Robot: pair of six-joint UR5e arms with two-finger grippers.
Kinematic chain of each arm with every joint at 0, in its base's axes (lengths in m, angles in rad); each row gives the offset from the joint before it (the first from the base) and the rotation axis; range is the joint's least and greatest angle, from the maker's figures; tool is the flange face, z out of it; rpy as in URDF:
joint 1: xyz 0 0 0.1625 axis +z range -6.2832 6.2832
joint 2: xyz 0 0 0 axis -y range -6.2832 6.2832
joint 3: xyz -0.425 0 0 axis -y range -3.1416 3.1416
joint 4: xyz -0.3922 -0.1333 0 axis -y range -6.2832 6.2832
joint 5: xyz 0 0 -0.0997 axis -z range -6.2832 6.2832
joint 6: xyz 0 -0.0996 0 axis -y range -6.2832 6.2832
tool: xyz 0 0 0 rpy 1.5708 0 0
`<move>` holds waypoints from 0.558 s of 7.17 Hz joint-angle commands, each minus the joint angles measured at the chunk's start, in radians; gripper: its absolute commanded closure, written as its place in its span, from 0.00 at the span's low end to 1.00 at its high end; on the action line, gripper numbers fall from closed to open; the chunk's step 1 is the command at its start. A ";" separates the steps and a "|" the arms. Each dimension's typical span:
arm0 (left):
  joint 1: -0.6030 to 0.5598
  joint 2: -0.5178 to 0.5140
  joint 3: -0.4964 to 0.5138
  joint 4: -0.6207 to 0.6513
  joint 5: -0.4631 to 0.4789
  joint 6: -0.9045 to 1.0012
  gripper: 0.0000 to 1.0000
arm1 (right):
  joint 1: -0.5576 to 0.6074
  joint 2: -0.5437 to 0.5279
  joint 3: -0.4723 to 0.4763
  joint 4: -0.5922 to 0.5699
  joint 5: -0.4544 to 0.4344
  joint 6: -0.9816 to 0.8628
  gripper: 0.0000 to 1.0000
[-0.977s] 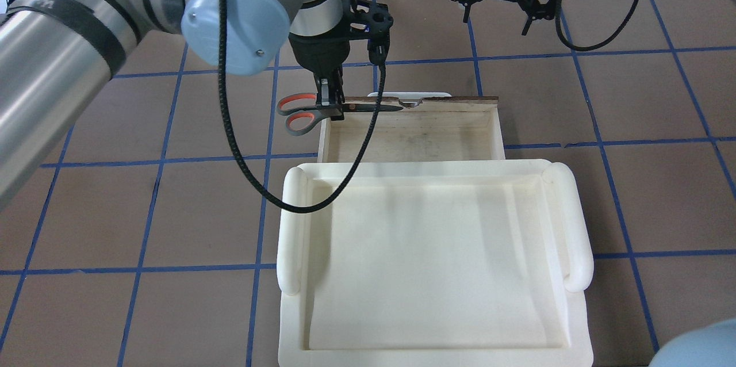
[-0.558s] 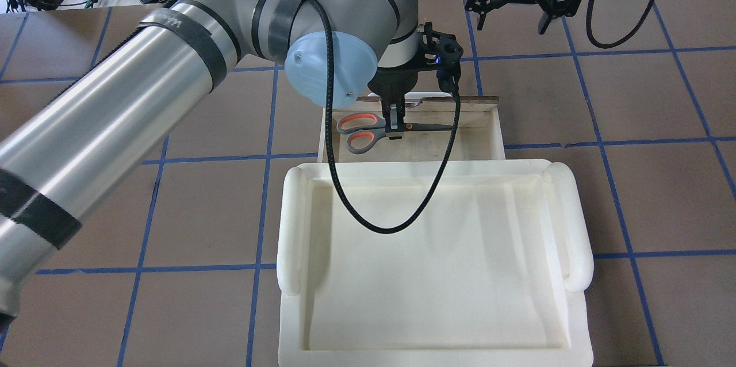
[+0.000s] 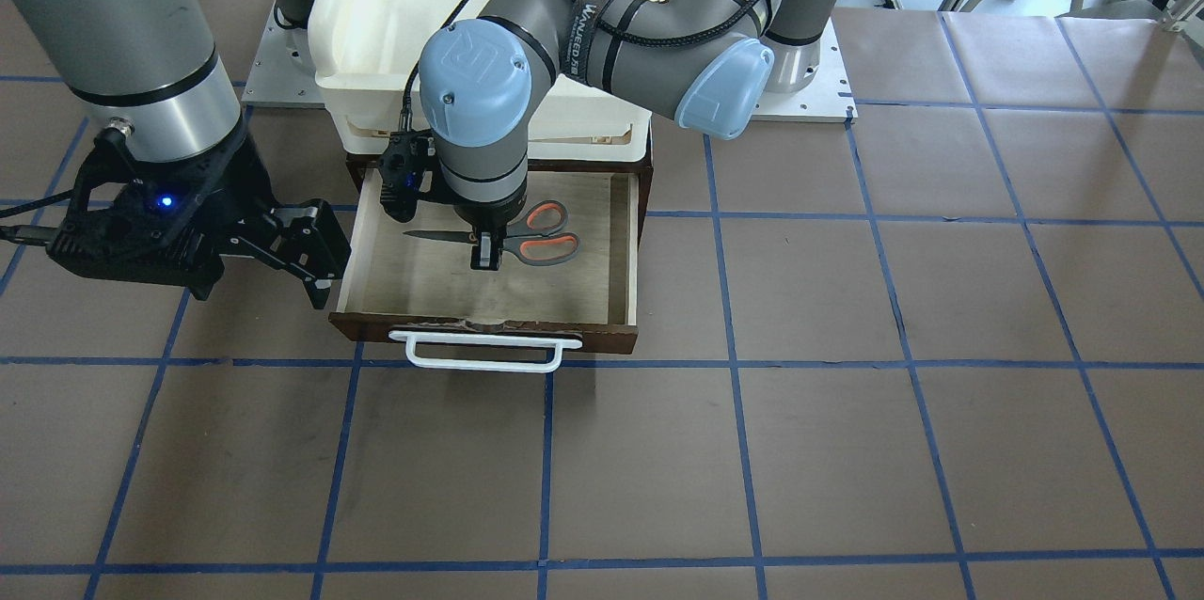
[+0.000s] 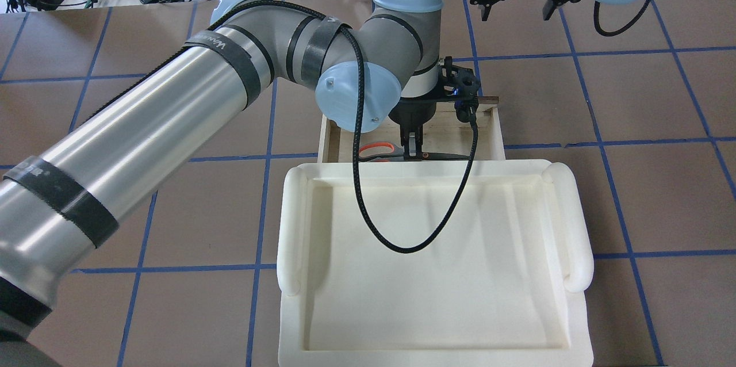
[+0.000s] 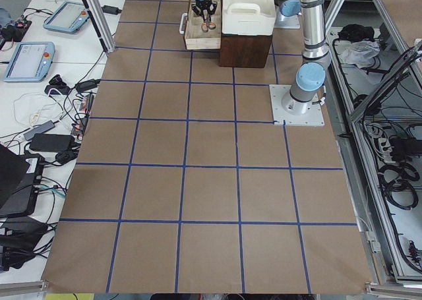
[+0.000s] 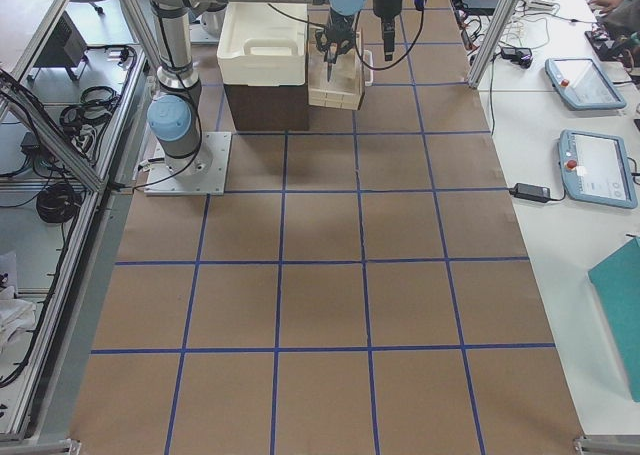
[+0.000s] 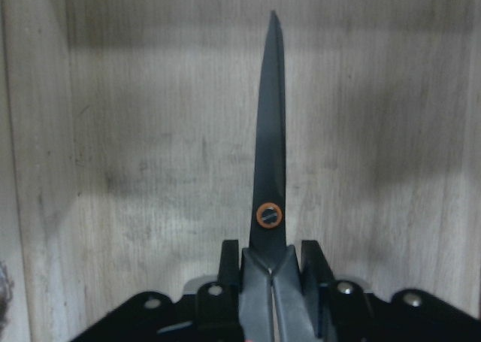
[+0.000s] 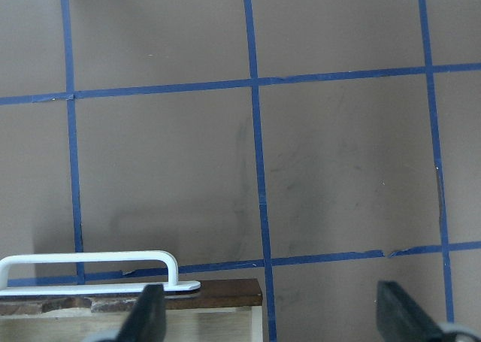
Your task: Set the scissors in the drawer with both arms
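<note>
The scissors (image 3: 536, 233), with dark grey handles lined in orange-red, are inside the open brown drawer (image 3: 489, 334), lying level and low over its pale floor. My left gripper (image 3: 486, 257) is shut on them near the orange pivot. The left wrist view shows the dark blades (image 7: 269, 154) pointing away over the plywood, pinched between the fingers (image 7: 312, 259). In the overhead view part of the handles (image 4: 379, 150) shows left of the left gripper's fingers, and the blades to their right. My right gripper (image 3: 315, 257) is open and empty beside the drawer's outer side, near its white handle (image 8: 90, 261).
A cream-white plastic tray (image 4: 290, 229) sits on top of the cabinet, behind the open drawer (image 4: 498, 131). The left arm's black cable (image 4: 402, 249) hangs over the tray. The brown table (image 3: 847, 393) has blue tape grid lines.
My left arm has carried the scissors from over the drawer's left rim to the right, back toward the tray and lower inside the drawer. The right gripper has drifted slightly away, still open.
</note>
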 commanded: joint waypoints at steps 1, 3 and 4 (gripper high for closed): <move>-0.001 -0.001 -0.011 -0.002 -0.003 0.004 0.91 | 0.001 -0.001 0.003 0.007 0.000 -0.012 0.00; -0.001 0.009 -0.012 -0.015 0.002 -0.002 0.29 | 0.004 -0.011 0.005 0.007 0.011 -0.002 0.00; -0.001 0.015 -0.012 -0.044 0.000 -0.002 0.00 | 0.004 -0.011 0.008 0.014 0.010 -0.005 0.00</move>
